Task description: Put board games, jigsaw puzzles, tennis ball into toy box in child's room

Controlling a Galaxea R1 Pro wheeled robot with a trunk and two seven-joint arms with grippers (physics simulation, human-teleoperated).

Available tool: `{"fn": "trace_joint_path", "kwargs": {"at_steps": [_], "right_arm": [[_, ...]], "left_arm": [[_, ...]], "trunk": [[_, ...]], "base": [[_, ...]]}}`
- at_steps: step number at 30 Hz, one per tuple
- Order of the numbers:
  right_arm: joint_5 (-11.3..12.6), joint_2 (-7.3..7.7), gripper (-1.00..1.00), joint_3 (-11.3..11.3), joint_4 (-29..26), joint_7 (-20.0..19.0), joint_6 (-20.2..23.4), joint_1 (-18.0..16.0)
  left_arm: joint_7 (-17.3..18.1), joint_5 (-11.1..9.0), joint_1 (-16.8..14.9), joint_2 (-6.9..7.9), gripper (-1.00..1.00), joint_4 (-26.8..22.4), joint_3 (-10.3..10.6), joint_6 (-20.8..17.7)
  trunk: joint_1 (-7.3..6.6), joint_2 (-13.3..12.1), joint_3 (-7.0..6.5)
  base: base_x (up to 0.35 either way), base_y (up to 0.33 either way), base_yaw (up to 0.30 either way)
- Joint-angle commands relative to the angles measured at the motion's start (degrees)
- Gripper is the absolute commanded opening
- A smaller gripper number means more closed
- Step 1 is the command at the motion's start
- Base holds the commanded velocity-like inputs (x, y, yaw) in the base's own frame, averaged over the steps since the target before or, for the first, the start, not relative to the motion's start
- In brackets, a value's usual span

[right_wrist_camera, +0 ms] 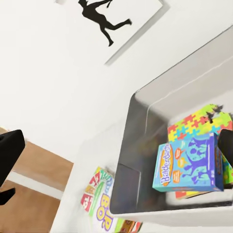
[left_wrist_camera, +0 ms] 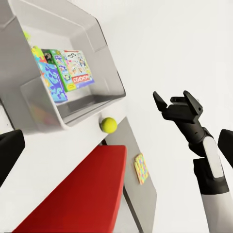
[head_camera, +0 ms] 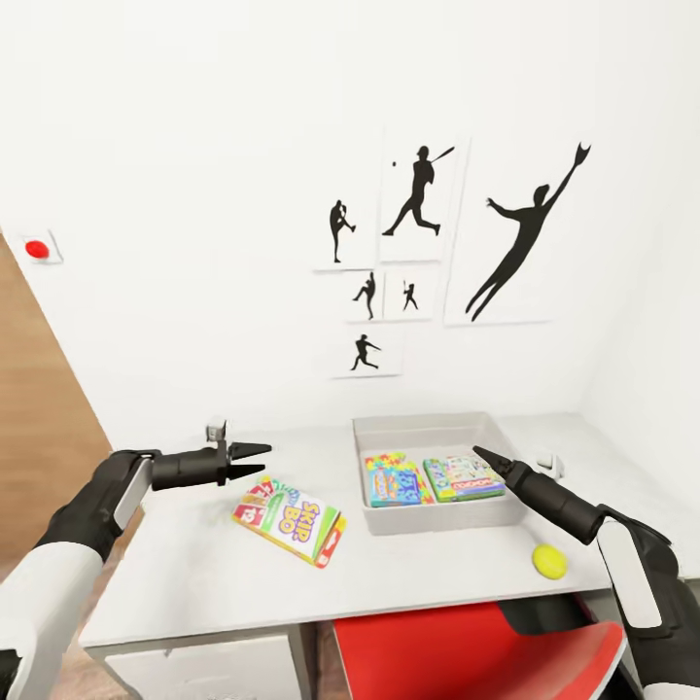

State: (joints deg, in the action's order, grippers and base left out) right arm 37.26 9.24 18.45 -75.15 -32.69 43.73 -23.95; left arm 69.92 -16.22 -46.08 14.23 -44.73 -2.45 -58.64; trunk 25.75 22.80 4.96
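The toy box (head_camera: pixel 384 520) looks smooth grey plastic, faintly glossy. The SKIP BO box (head_camera: pixel 291 518) is printed card. The table (head_camera: pixel 194 574) top is matt; the tennis ball (head_camera: pixel 549 561) dull.

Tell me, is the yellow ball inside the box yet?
No, it is out. The ball lies on the table, in front of the box near its right corner.

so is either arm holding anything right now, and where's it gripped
Nothing is held. The left gripper hovers open above the table beside the SKIP BO box; the right gripper, over the toy box, is empty too.
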Motion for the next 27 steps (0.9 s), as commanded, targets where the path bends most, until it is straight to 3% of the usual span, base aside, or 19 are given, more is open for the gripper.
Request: {"fn": "trace_joint_path", "kwargs": {"at_steps": [1,12,27], "right_arm": [[0.12,0.00,1.00,0.10,-0.04,-0.10,0.39,-0.05],[0.31,-0.03,1.00,0.07,-0.26,-0.04,0.39,-0.05],[0.36,0.03,1.00,0.10,-0.15,-0.02,0.74,-0.05]], "left_arm": [[0.12,-0.04,-0.06,0.11,1.00,0.00,-0.01,-0.33],[0.12,-0.04,-0.06,1.22,1.00,-0.08,-0.01,-0.33],[0.12,-0.04,-0.06,1.56,1.00,-0.09,-0.01,-0.33]], "trunk": [[0.04,0.12,0.08],[0.04,0.12,-0.12],[0.04,0.12,-0.12]], "base": [[-0.009,0.081,0.236],[-0.002,0.220,0.242],[0.000,0.215,0.021]]}}
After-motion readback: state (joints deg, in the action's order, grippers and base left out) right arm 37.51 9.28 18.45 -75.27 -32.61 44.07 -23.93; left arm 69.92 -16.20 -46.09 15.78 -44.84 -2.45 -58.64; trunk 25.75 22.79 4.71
